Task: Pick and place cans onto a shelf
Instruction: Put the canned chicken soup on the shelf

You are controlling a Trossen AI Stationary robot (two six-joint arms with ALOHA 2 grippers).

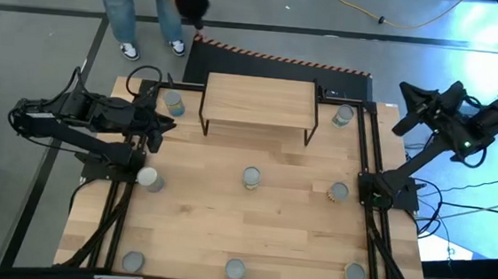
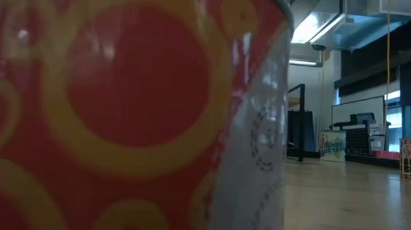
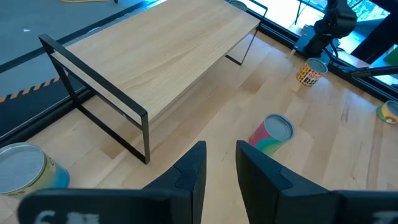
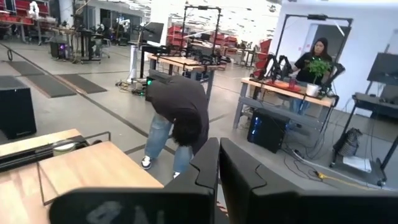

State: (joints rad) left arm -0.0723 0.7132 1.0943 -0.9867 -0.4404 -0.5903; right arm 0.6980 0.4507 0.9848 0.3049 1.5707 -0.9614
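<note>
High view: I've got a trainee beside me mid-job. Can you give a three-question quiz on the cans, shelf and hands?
1. How many cans stand on the shelf?
2. True or false: the left hand holds a can.
3. Which can lies nearest the left hand: A, the one by the shelf's left legs; B, the centre one?

Key: 1, none. 2, false; it is empty, beside the shelf's left end. 3, A.

A blurred red can with yellow rings (image 2: pixel 121 110) fills the low view's left, hiding the table behind; the frame's edges cut it off.
</note>
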